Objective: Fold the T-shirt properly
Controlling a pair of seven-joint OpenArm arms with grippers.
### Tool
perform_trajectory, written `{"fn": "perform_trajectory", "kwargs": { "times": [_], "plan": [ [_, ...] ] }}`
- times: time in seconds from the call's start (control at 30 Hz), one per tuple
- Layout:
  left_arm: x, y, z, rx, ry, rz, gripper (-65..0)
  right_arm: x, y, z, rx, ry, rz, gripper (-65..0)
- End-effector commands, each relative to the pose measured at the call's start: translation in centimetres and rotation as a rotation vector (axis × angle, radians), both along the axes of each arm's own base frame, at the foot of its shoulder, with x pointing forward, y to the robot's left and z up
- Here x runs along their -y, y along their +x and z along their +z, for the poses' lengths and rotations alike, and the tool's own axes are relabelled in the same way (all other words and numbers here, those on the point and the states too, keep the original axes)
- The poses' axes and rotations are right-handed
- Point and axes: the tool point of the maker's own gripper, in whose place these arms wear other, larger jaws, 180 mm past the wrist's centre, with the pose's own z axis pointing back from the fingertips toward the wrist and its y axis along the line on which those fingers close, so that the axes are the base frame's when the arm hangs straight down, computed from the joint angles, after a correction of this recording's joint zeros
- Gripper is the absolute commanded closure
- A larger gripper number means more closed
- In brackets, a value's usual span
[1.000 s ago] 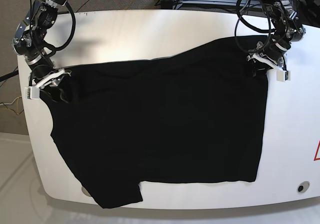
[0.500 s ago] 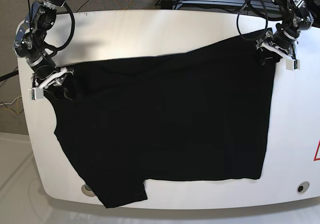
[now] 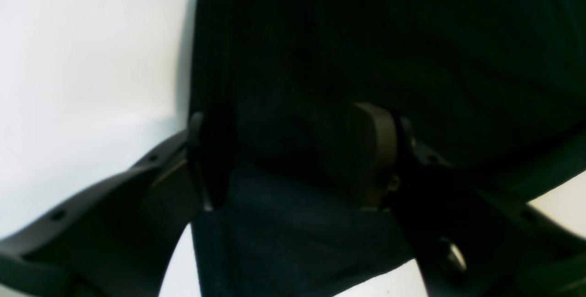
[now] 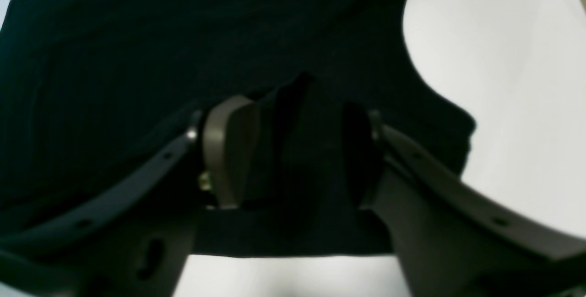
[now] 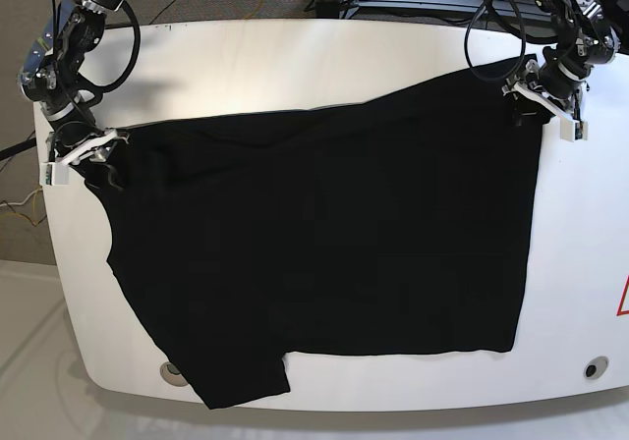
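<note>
Both claws I see parted, each straddling cloth; left gripper (image 3: 293,159) spans the T-shirt (image 5: 324,253) at frame upper right. Right gripper (image 4: 293,159) brackets a bunched fold, upper left; grip unclear.

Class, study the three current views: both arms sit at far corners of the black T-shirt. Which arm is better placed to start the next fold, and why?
Neither clearly. The left gripper and right gripper each straddle a far corner of the T-shirt, jaws apart with cloth between them. A two-arm fold suits.
</note>
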Motion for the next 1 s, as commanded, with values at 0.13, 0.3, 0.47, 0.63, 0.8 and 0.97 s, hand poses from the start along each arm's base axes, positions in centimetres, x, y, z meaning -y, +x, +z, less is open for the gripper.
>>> {"fn": "perform_trajectory", "kwargs": {
  "times": [0.13,0.3,0.47,0.63,0.8,0.97],
  "plan": [
    [-0.2,0.5,0.7,0.029,0.004,-0.001,-38.2,0.7,0.8,2.3,0.069,-0.018,0.002,-35.2],
    [-1.0,-0.8,0.6,0.005,0.032,-0.002,-40.8,0.5,0.3,1.6,0.05,-0.015,0.008,-32.4],
    [-2.3,-2.3,1.2,-0.002,0.068,0.022,-40.0,0.3,-0.6,1.1,0.03,-0.026,0.018,-31.7],
    [-4.3,-4.7,1.6,-0.02,0.113,0.068,-38.6,-0.6,-2.4,0.7,0.001,-0.045,0.048,-31.8],
    [-4.9,-5.5,1.3,-0.032,0.116,0.085,-38.2,-0.9,-3.4,0.0,-0.023,-0.044,0.054,-32.0],
    [-4.5,-4.6,1.1,-0.027,0.108,0.071,-38.3,-0.7,-3.3,-0.5,-0.024,-0.025,0.036,-31.7]
  ]
}}
